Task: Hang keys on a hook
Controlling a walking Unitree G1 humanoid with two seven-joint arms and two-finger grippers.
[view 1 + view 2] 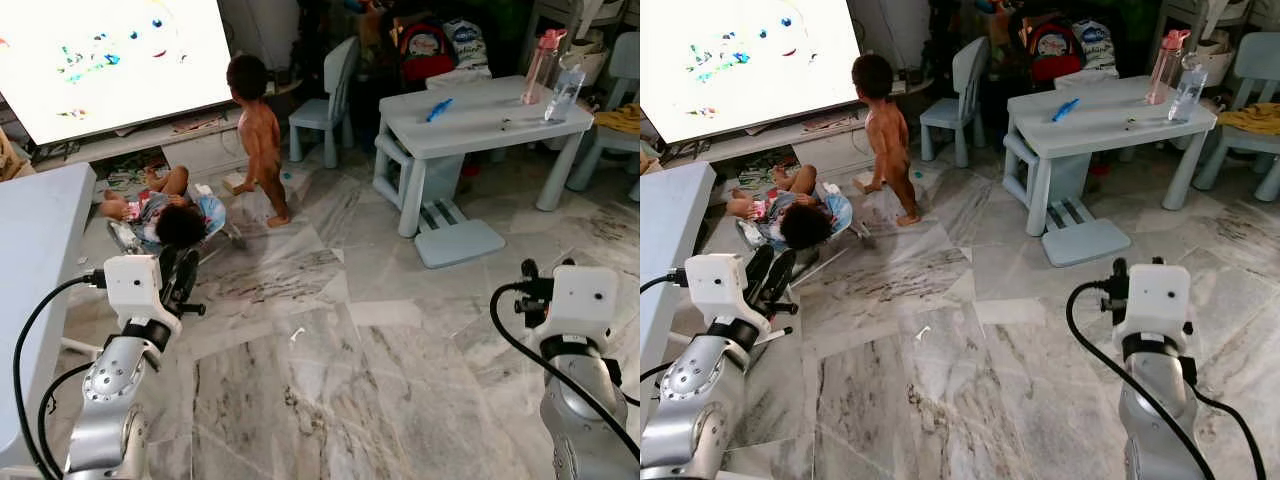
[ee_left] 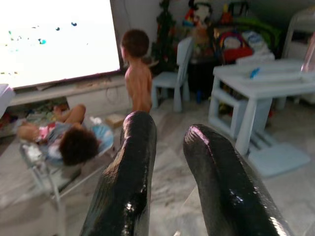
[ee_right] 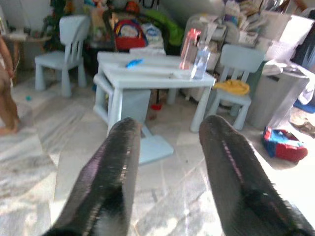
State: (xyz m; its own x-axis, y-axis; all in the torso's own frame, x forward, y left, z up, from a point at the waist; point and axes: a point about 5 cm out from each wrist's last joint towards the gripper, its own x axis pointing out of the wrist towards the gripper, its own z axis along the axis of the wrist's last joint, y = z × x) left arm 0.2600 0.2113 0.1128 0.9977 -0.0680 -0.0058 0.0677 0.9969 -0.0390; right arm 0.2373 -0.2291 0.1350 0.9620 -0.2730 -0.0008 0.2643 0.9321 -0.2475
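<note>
White counter [image 1: 40,260] cut off at left edge, bright screen [image 1: 110,55] cropped at top, right gripper's fingers [image 3: 113,167] blurred, small item on floor [image 1: 297,334] too small to identify.

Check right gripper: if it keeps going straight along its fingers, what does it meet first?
Likely the small light-blue table. The right gripper, empty with its fingers apart, points at it across bare marble floor. The table's low footrest may come first; depth is unclear.

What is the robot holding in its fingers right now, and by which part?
Nothing. The left gripper and the right gripper both have their fingers apart with only floor between them.
</note>
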